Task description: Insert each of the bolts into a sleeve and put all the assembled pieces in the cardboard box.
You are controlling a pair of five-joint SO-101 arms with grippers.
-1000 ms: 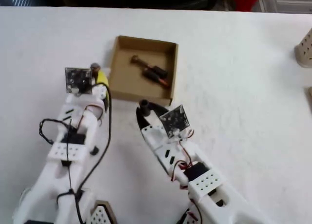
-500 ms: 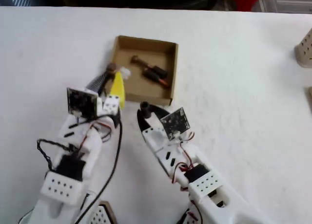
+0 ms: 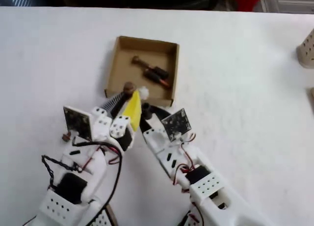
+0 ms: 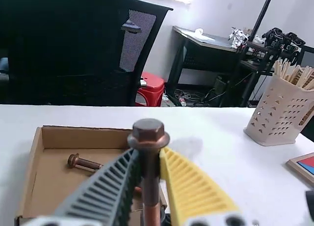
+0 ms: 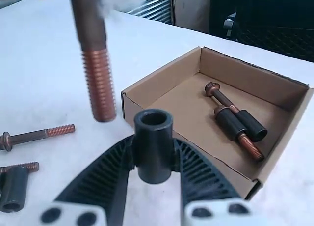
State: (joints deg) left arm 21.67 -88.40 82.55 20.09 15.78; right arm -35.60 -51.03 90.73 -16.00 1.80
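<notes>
My left gripper (image 3: 128, 95) is shut on a copper bolt (image 3: 128, 88), held upright with its hex head (image 4: 148, 132) above the grey and yellow fingers (image 4: 191, 186). The bolt's threaded end (image 5: 98, 83) hangs just beside and slightly above a black sleeve (image 5: 153, 146). My right gripper (image 3: 145, 109) is shut on that sleeve (image 3: 145, 107), holding it upright with its bore facing up, near the front wall of the cardboard box (image 3: 117, 64). Two bolts with sleeves (image 3: 153, 72) lie inside the box (image 5: 206, 59).
Two loose bolts (image 5: 38, 134) and an empty sleeve lie on the white table beside my right gripper. A beige perforated holder (image 3: 306, 49) stands at the far right edge.
The left arm has carried the bolt from the box's left side rightwards and nearer, to right beside the sleeve. The right arm has stayed still.
</notes>
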